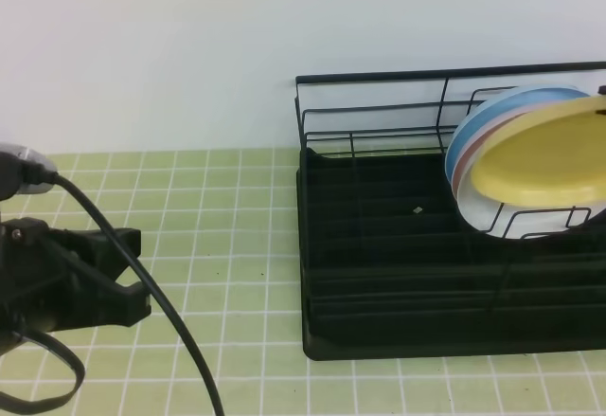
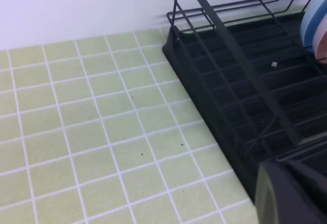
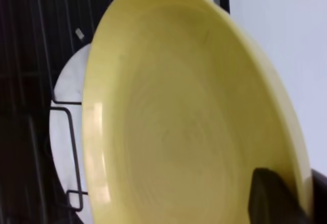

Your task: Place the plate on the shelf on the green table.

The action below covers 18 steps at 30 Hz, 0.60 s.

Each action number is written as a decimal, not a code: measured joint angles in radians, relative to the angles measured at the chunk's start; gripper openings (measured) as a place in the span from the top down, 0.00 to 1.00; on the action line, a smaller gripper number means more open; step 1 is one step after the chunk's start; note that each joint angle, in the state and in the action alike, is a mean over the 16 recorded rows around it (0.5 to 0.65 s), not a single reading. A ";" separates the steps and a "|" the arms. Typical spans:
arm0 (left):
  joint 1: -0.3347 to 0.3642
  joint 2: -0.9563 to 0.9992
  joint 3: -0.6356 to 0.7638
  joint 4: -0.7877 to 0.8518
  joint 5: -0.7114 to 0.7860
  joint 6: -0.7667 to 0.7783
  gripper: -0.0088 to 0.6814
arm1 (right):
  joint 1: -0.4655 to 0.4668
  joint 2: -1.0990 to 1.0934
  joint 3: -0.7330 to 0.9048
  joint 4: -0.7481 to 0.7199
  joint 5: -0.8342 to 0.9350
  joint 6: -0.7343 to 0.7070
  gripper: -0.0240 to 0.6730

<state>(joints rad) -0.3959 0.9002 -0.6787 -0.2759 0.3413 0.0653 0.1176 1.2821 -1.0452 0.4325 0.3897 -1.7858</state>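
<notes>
The right gripper holds the pale-yellow plate by its rim: in the right wrist view one dark finger lies over the plate's edge at the lower right, with the plate's concave face spreading up and to the left from it. In the exterior high view the gripper itself lies past the right border, so only the plate shows there, tilted and raised over the right end of the shelf. Just behind the held plate, farther from the right gripper, stand a white blue-rimmed plate and a white pink-rimmed plate, both leaning in the shelf's upright wire dividers. Whether the yellow plate touches them or the wires cannot be told.

The left gripper is shut with nothing between its jaws. It hangs low over the green worktop, well apart from the plate and a little to the left of the shelf's black tray base. A black cable loops across the left arm. In the left wrist view the shelf's near corner lies ahead and to the right of the left gripper, with bare green tiles below it.
</notes>
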 joint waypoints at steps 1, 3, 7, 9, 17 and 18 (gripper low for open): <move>0.000 0.000 0.000 0.001 0.000 0.000 0.99 | 0.000 0.007 0.000 0.000 -0.002 -0.002 0.87; 0.000 0.000 0.000 0.002 0.000 0.000 0.99 | 0.000 0.021 0.000 0.001 -0.010 -0.004 0.87; 0.000 0.000 0.000 0.007 0.000 0.000 0.99 | 0.000 0.047 0.000 0.007 -0.022 -0.006 0.88; 0.000 0.000 0.001 0.009 0.000 0.000 0.99 | 0.000 0.057 0.000 0.010 -0.029 -0.006 0.88; 0.000 0.000 0.001 0.013 0.000 0.000 0.99 | 0.000 0.084 0.000 0.022 -0.047 -0.002 0.82; 0.000 0.000 0.001 0.014 0.000 0.000 0.99 | 0.000 0.085 0.000 0.024 -0.051 -0.002 0.80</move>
<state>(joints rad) -0.3959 0.9004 -0.6777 -0.2619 0.3410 0.0656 0.1176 1.3671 -1.0452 0.4561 0.3385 -1.7876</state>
